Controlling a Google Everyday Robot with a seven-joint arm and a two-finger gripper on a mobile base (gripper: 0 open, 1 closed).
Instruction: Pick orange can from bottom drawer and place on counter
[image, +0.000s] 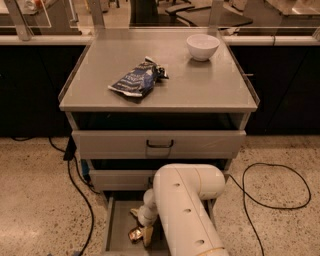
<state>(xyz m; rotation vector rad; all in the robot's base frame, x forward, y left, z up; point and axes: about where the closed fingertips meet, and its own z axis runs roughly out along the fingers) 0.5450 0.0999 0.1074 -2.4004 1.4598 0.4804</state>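
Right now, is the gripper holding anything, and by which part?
Cannot tell. The gripper is down in the bottom drawer at the orange can, but a hold does not show.

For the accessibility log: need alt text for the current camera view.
The robot's white arm reaches down into the open bottom drawer, with its gripper at the orange can. On the counter above lie a dark blue snack bag and a white bowl.

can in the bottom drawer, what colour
The can is shiny copper-orange in the camera view; the gripper is down at it in the drawer.
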